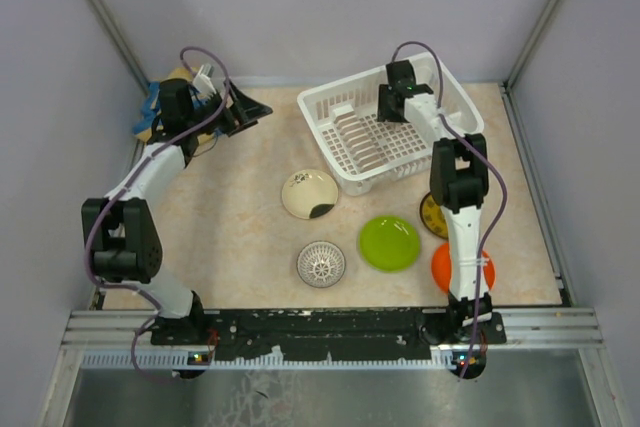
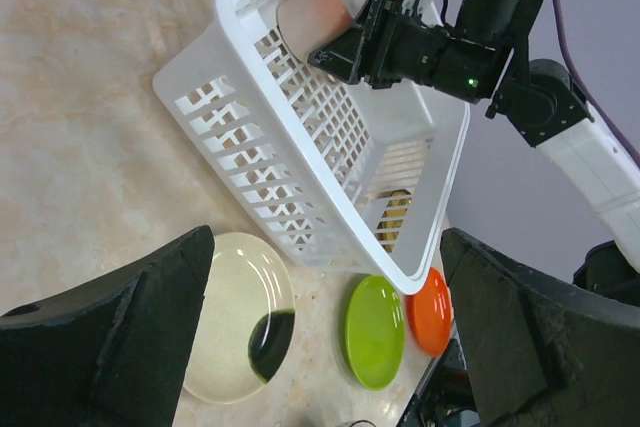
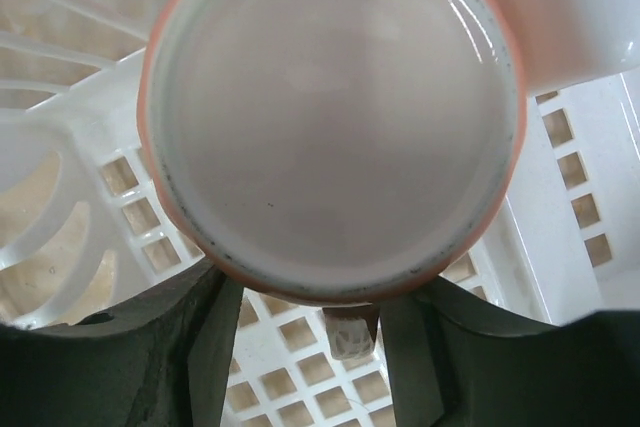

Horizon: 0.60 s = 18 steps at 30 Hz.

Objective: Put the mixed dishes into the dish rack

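Observation:
My right gripper [image 1: 398,89] is opening to let go of the small pink cup [image 3: 330,117] inside the white dish rack [image 1: 312,119], over its far part. The left wrist view shows the cup [image 2: 315,12] in that gripper [image 2: 345,47] above the rack's lattice [image 2: 250,127]. My left gripper [image 1: 255,107] is open and empty, raised at the far left. On the table lie the cream plate with a dark patch [image 1: 305,190], the white patterned bowl [image 1: 321,263], the lime-green plate [image 1: 389,243], the orange plate [image 1: 440,267] and the brown-yellow plate [image 1: 430,215].
A blue and yellow cloth [image 1: 150,117] lies at the far left corner behind the left arm. The right arm partly covers the orange and brown-yellow plates. Metal frame posts stand at the table's far corners.

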Each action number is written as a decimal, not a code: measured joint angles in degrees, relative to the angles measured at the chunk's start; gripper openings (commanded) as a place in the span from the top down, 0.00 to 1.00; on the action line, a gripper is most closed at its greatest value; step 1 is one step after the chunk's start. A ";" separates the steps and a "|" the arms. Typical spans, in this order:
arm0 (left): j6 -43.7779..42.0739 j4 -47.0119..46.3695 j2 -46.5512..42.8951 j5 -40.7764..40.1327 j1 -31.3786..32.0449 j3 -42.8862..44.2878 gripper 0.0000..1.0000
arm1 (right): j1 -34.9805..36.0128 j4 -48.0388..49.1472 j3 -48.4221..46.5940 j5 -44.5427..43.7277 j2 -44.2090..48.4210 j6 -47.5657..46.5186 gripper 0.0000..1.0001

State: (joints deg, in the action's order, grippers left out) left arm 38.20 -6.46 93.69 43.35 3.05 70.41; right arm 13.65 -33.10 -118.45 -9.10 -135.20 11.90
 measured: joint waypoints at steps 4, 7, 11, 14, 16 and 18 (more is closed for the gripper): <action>-2.89 1.03 -0.74 0.72 -0.07 -2.19 0.00 | 0.20 1.95 3.15 -0.09 2.01 -0.39 0.40; -5.68 4.35 -1.81 1.03 -0.07 -4.35 0.00 | 0.26 2.97 5.18 -0.09 4.24 -0.55 0.37; -8.79 9.51 -3.17 1.07 -0.04 -5.66 0.01 | 0.35 4.83 7.85 -0.11 8.07 -0.85 0.36; -10.51 13.64 -5.29 0.68 0.55 -7.34 0.06 | 0.39 6.05 10.49 -0.28 11.39 -0.85 0.35; -11.50 16.44 -6.64 -0.09 1.18 -8.24 0.07 | 0.39 6.80 12.22 -0.37 13.62 -0.85 0.35; -12.48 19.76 -7.63 -1.07 2.40 -8.76 0.07 | 0.39 7.72 14.40 -0.55 15.98 -0.83 0.35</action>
State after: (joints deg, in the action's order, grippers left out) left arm 25.71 13.30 86.06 42.28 5.45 61.65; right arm 14.04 -25.39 -104.05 -9.65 -119.22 11.07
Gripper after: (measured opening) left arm 0.936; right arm 0.648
